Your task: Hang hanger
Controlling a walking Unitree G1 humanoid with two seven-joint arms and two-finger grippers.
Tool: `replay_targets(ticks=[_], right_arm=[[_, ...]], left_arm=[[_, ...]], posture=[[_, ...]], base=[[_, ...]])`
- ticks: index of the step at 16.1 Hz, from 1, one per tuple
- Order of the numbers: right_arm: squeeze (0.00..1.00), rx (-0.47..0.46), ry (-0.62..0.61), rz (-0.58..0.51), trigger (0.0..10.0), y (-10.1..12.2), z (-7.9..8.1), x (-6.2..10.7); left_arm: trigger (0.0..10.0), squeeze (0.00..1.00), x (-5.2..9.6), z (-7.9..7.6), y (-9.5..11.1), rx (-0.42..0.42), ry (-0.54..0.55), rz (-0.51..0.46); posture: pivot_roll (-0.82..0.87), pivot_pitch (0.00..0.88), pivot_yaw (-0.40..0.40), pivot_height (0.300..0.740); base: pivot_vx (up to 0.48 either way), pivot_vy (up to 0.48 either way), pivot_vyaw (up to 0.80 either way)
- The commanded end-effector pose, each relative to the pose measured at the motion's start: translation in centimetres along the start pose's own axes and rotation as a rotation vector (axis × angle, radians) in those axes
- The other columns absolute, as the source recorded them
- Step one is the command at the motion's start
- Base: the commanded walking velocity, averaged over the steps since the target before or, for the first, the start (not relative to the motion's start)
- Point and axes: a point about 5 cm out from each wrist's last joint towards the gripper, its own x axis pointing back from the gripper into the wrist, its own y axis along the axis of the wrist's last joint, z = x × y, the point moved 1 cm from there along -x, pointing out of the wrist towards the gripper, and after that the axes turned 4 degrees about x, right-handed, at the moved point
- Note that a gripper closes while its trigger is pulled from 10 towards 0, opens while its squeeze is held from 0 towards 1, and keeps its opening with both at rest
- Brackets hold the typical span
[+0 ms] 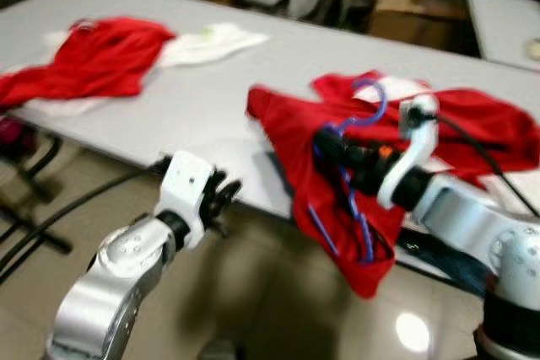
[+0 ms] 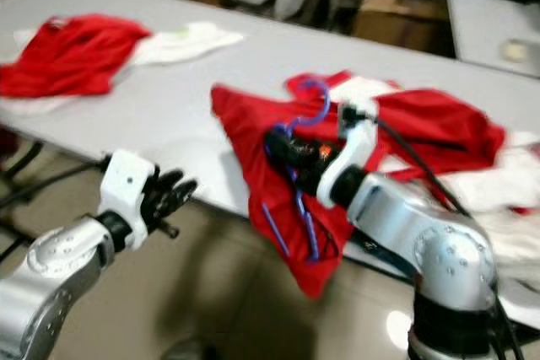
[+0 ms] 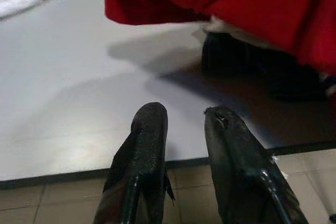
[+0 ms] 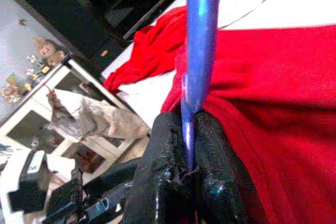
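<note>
A blue wire hanger [image 1: 359, 124] carries a red garment [image 1: 325, 174] that droops over the front edge of the white table [image 1: 194, 107]. My right gripper [image 1: 333, 147] is shut on the hanger [image 4: 199, 51] just below its hook, holding it and the cloth above the table edge. In the right wrist view the blue wire runs up from between the two black fingers [image 4: 163, 171], with red cloth [image 4: 273, 103] beside it. My left gripper [image 1: 226, 200] hovers in front of the table edge, left of the garment, open with nothing between its fingers [image 3: 144, 145].
More red and white clothes [image 1: 101, 52] lie at the table's far left, and another red and white heap [image 1: 489, 132] lies at the right. A black cable [image 1: 59, 208] runs to my left gripper, and black legs stand on the tiled floor [image 1: 270, 292]. Cushions and boxes [image 1: 405, 10] stand behind.
</note>
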Motion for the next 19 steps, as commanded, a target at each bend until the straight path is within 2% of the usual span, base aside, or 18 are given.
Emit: replay_targets(ticks=[1,4,6,11,14,16,19], right_arm=[[0.0,0.036,0.049,0.009,10.0,-0.4,0.8,0.0],[0.0,0.078,0.065,0.062,10.0,-1.7,1.3,0.2],[0.0,0.135,0.026,0.116,10.0,-2.8,0.8,0.2],[0.0,0.124,0.05,0.13,10.0,-3.9,1.1,0.2],[0.0,0.106,0.065,0.128,10.0,-4.3,1.3,-0.3],[0.0,0.142,0.071,0.166,10.0,-5.1,1.4,-0.5],[0.0,0.121,0.073,0.17,10.0,-5.3,1.4,-0.2]], left_arm=[[10.0,0.0,0.3,0.4,-0.4,-0.038,0.04,0.014],[10.0,0.0,0.5,-0.1,-0.8,-0.011,0.031,0.021],[10.0,0.0,0.1,-0.5,-0.8,0.001,0.02,0.015],[10.0,0.0,0.3,-1.3,-1.6,0.004,-0.014,0.045],[10.0,0.0,1.2,-1.3,-1.6,-0.007,0.024,0.053],[10.0,0.0,1.7,-1.1,-2.1,-0.014,0.04,0.078],[10.0,0.0,1.7,-1.3,-2.0,-0.007,0.037,0.072]], posture=[[0.06,0.079,-0.023,0.74],[0.05,0.075,-0.021,0.74],[0.05,0.078,-0.021,0.74],[0.05,0.081,-0.031,0.74],[0.09,0.102,-0.06,0.74],[0.1,0.119,-0.061,0.74],[0.09,0.126,-0.063,0.74]], base=[[0.0,0.0,0.8],[0.0,0.0,0.8],[0.0,0.0,0.8],[0.0,0.0,0.8],[0.0,0.0,0.8],[0.0,0.0,0.8],[0.0,0.0,0.8]])
